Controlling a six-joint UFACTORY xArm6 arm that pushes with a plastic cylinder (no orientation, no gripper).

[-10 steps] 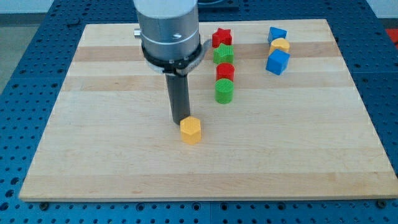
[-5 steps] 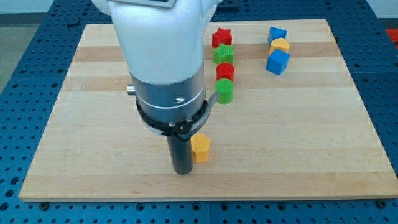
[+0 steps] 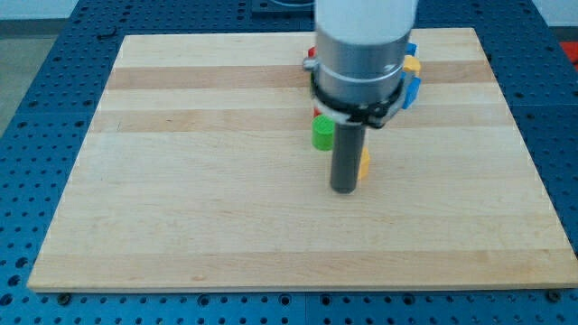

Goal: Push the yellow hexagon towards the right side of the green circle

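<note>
Tool: no grasper here, just a dark rod under a big grey-white arm body; nothing held, and open/shut doesn't apply.
My tip (image 3: 343, 190): on the desk, a bit right of frame centre, just below the green circle.
Yellow hexagon (image 3: 363, 164): mostly hidden behind the rod, only a thin yellow sliver shows on the rod's right edge. Looks touching or v. close to the rod; can't tell which.
Green circle (image 3: 321, 134): just up-left of the rod, w/ the arm body covering its right part. Hexagon sits lower right of it, near.
Red block (image 3: 315, 112): tiny bit shows right above the green circle, shape not readable.
Red bit (image 3: 308, 63): peeks out at the arm body's left edge, upper centre; shape hidden.
Blue block (image 3: 414, 88): partly visible right of the arm body, upper right of centre.
Yellow block (image 3: 413, 64): small piece just above that blue one, shape unclear.
Blue bit (image 3: 411, 49): top of that column, mostly covered.
Desk (image 3: 181, 181): pale wood board w/ lighter and darker strips, on a blue perforated base (image 3: 36, 81).
</note>
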